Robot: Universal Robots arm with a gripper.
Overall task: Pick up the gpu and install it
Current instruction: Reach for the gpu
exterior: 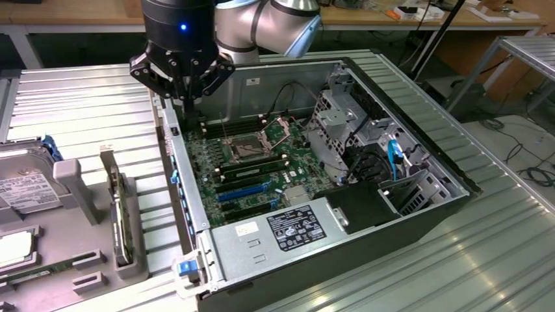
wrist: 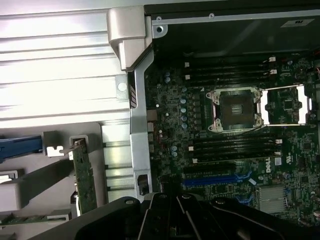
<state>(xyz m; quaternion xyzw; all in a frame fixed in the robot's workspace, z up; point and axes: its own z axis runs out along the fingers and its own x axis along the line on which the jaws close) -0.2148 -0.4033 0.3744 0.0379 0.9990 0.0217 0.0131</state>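
Closed, empty gripper [exterior: 184, 103] above case wall [exterior: 184, 195]; gpu [exterior: 119, 208] edge-up in holder [exterior: 77, 188] (long axis parallel to wall)

Operator: Which items run out of the exterior view?

Inspector: The arm [exterior: 260, 26] is cut by the upper edge. The hard drive [exterior: 26, 188] is cut by the exterior view's left edge.

Operator: Which items are hidden?

Inspector: The gpu [exterior: 116, 201] stands on edge in its grey holder [exterior: 87, 227], lower part sunk in the slot. In the wrist view, the gripper [wrist: 172, 210] covers one end. The power supply label [exterior: 290, 227] print is too small to read.
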